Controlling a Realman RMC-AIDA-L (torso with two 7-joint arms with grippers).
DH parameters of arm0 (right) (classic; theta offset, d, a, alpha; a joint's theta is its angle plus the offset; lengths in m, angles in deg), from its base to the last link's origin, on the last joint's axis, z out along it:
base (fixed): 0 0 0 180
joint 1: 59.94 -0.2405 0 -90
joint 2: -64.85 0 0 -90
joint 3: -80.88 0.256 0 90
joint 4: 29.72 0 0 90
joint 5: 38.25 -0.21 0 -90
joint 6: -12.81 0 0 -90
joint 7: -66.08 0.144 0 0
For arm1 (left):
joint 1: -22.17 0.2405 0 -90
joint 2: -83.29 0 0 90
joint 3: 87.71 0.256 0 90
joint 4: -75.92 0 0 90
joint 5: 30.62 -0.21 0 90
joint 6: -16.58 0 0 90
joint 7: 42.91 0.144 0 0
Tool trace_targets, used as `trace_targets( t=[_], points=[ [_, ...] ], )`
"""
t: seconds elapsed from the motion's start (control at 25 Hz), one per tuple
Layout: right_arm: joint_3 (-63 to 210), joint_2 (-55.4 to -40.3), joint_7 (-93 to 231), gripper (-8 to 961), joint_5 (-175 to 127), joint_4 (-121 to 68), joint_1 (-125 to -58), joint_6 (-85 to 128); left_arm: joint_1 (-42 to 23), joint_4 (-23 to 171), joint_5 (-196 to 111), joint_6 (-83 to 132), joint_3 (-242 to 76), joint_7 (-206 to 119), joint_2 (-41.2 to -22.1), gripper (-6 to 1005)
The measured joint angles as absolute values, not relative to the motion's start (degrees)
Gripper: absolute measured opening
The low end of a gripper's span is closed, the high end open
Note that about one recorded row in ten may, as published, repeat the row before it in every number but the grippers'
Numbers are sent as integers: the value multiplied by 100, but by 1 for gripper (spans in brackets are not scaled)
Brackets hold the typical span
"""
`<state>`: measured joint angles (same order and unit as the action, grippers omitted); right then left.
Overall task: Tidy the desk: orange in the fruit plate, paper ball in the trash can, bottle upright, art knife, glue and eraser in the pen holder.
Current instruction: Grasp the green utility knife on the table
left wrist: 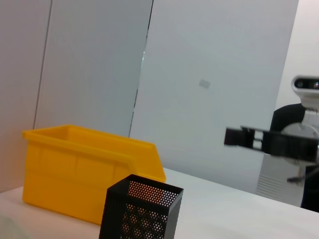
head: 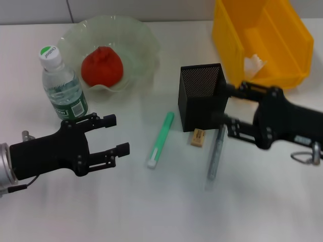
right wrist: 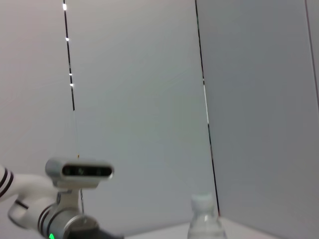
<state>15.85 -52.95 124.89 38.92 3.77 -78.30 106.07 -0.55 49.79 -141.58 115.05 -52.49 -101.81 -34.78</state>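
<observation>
The orange (head: 102, 66) rests in the fruit plate (head: 141, 38), and the paper ball (head: 254, 64) lies inside the trash can (head: 298, 45). The bottle (head: 61, 83) stands upright on the bench (head: 166, 212), just beside the plate.

Three items lie flat in front of the pen holder (head: 201, 97) — the art knife (head: 160, 139), the eraser (head: 198, 137) and the glue (head: 216, 153).

The left gripper (head: 113, 134) hovers near the bottle, fingers spread apart, holding nothing. The right gripper (head: 222, 103) moves through the air, higher than the pen holder and clear of it — fingers apart, nothing held.
</observation>
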Motion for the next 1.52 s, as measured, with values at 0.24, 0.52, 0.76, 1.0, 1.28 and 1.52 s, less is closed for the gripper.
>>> trace_targets(
  t=[0.24,0.52,0.76,1.0,1.28,1.52],
  points=[
    [1611,-5224,12466,649,4266,162,-7719,10548,-239,4958,-14117,11644,-5251,-10475,-3498,755],
    [1616,-5263,12392,789,4888,151,-7684,9901,-648,4980,-14168,11628,-5044,-10635,-3526,738],
    [1619,-5268,12301,789,5046,112,-7699,9784,-905,4826,-14180,11525,-4459,-11104,-3526,735],
    [1620,-5278,12219,789,5068,100,-7711,9638,-1105,3884,-14188,11256,-3539,-12186,-3519,735],
    [1619,-5332,11961,789,5070,134,-7723,9622,-1469,2726,-14495,11208,-2797,-13773,-3521,735],
    [1690,-5332,11794,789,5059,135,-7723,9622,-2019,1514,-15524,11282,-2044,-16053,-3534,735]
  ],
)
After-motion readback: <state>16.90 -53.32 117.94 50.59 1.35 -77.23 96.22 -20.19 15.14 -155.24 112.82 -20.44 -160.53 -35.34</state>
